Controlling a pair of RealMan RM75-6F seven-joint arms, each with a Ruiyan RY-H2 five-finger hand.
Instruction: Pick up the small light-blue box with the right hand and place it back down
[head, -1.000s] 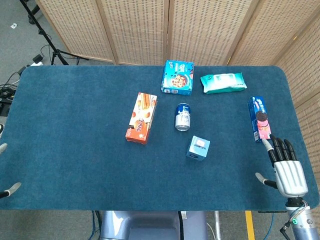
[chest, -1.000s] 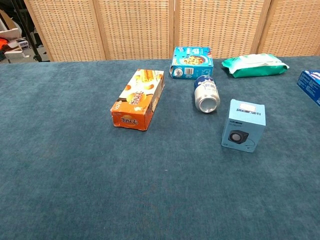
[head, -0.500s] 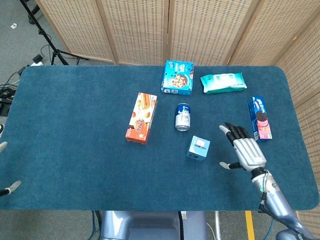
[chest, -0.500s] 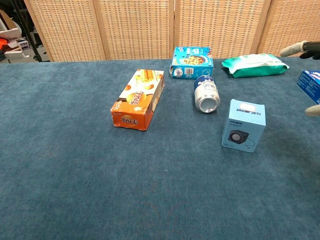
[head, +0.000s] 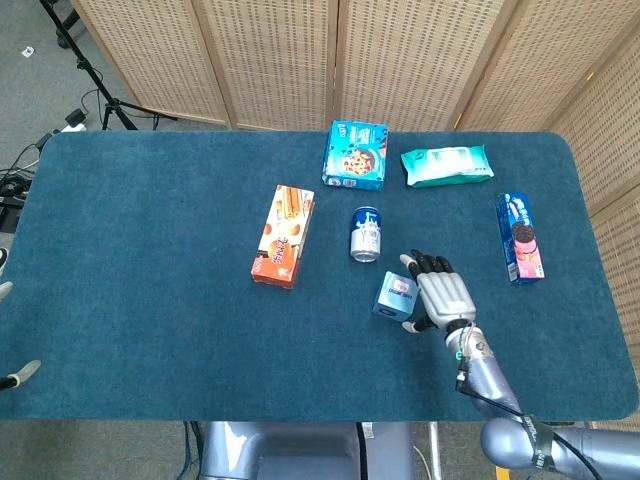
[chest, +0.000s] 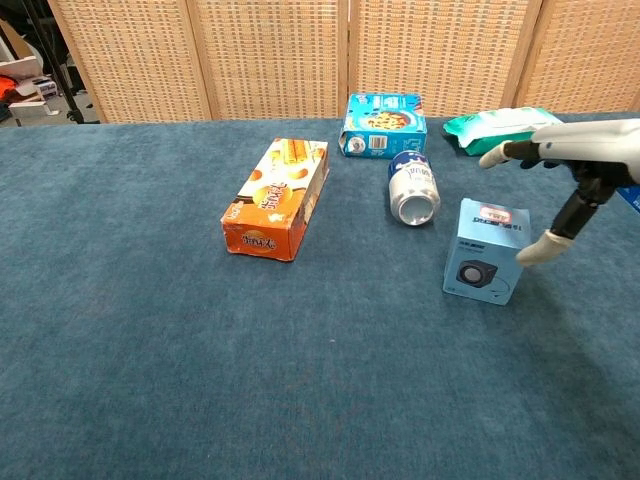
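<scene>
The small light-blue box stands on the blue table, just in front of a can. My right hand hovers close to the box's right side with its fingers spread and nothing in it. Its thumb tip sits right beside the box's right face; I cannot tell whether it touches. Of my left hand only two spread fingertips show, at the left edge of the head view, holding nothing.
A can lies behind the box. An orange biscuit box lies to the left. At the back are a blue cookie box and a teal wipes pack. A blue biscuit sleeve lies at the right.
My right hand has swept left from the table's front right edge to the light-blue box's right side. The box and the left hand have not moved.
</scene>
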